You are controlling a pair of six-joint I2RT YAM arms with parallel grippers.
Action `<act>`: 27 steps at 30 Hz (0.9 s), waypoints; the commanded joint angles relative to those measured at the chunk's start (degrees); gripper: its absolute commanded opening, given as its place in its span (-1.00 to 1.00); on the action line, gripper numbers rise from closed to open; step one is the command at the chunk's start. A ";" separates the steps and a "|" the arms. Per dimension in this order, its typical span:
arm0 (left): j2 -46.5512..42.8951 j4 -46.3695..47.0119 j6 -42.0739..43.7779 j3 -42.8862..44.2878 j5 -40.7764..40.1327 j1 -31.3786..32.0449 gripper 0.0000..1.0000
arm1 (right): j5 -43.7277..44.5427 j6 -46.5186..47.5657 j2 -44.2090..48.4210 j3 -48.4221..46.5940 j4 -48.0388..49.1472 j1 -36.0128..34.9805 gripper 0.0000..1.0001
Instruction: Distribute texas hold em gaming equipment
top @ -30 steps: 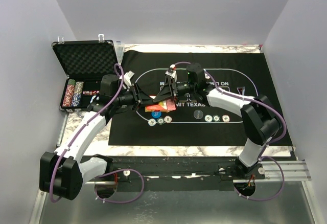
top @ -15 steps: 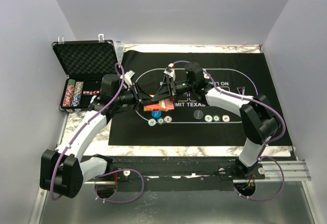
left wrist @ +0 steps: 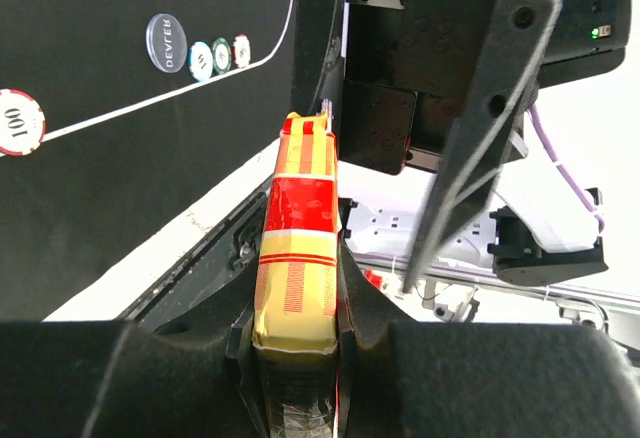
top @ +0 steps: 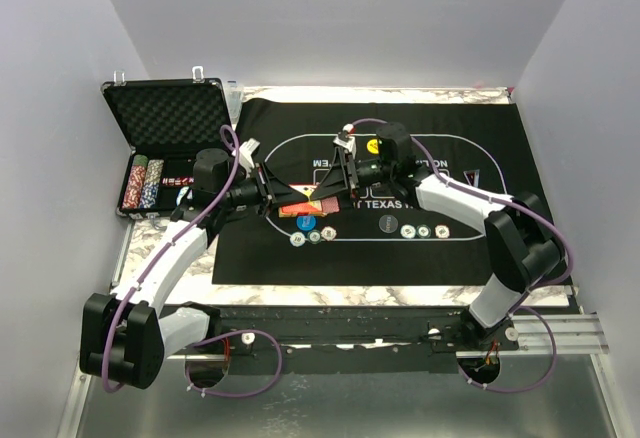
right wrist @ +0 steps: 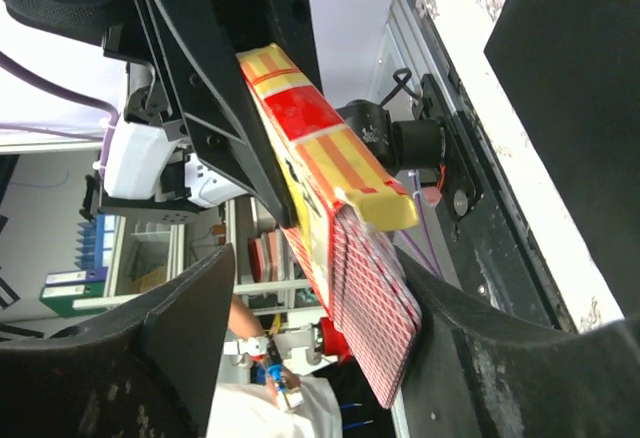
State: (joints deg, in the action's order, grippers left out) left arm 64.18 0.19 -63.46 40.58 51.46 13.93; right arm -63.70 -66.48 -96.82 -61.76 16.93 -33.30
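My left gripper (left wrist: 298,303) is shut on the red-orange and yellow card box (left wrist: 300,228) and holds it above the black mat; it also shows in the top view (top: 300,198). In the right wrist view the box (right wrist: 315,143) is open at its end, and a stack of red-backed cards (right wrist: 375,308) sticks out of it. My right gripper (right wrist: 320,273) is open, its jaws standing either side of the cards, with the stack near one finger (right wrist: 470,338). In the top view my right gripper (top: 337,180) faces the left one over the mat.
On the mat (top: 250,248) lie three striped chips (top: 297,239), a blue disc (top: 328,232), a black disc (top: 388,223), three chips (top: 424,231) and a yellow disc (top: 373,144). An open black case (top: 165,118) with chip rows stands at the far left.
My right arm has shifted to the right, uncovering the yellow disc. My left gripper still holds the box in about the same place.
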 commanded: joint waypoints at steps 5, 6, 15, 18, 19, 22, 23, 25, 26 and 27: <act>-1.51 6.60 -2.34 -0.30 3.70 -0.44 -1.00 | -2.06 -0.04 2.11 1.85 0.95 -0.19 -0.18; -1.44 7.04 -2.60 -0.39 3.85 -0.42 -1.00 | -2.16 -0.74 1.87 1.68 1.84 -0.13 -0.20; -1.45 9.48 -3.98 -1.08 5.56 -0.44 -1.00 | -3.35 -4.65 0.85 0.85 6.17 -0.14 -0.70; -1.90 9.33 -2.25 -0.84 5.53 -0.51 -0.18 | -3.49 -3.80 1.18 0.67 6.38 -0.19 -0.99; -2.16 8.12 -0.60 -0.46 5.14 -0.53 0.04 | -3.49 -3.62 1.39 0.67 6.45 -0.19 -0.99; -2.76 -0.78 9.18 3.29 2.40 -1.15 0.76 | -3.14 -2.73 1.79 0.99 5.86 0.03 -0.99; -2.70 -5.27 14.22 5.05 1.61 -1.85 0.91 | -3.19 -2.16 1.94 1.11 5.36 0.22 -0.99; -2.40 -12.36 23.64 9.36 0.76 -3.94 0.97 | -2.89 1.34 2.51 0.77 1.95 0.66 -0.99; -2.31 -14.88 28.03 11.63 0.87 -5.23 0.97 | -2.17 4.20 2.91 0.36 -0.59 0.82 -0.99; -2.31 -17.94 33.63 13.98 1.08 -6.26 0.97 | -1.53 7.07 3.42 -0.08 -4.52 0.87 -0.99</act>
State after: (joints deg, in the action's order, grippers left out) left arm 62.85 -3.86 -53.23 45.36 54.15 11.77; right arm -65.87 -67.40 -96.03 -60.25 19.84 -32.91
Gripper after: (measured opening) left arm 0.981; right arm 0.156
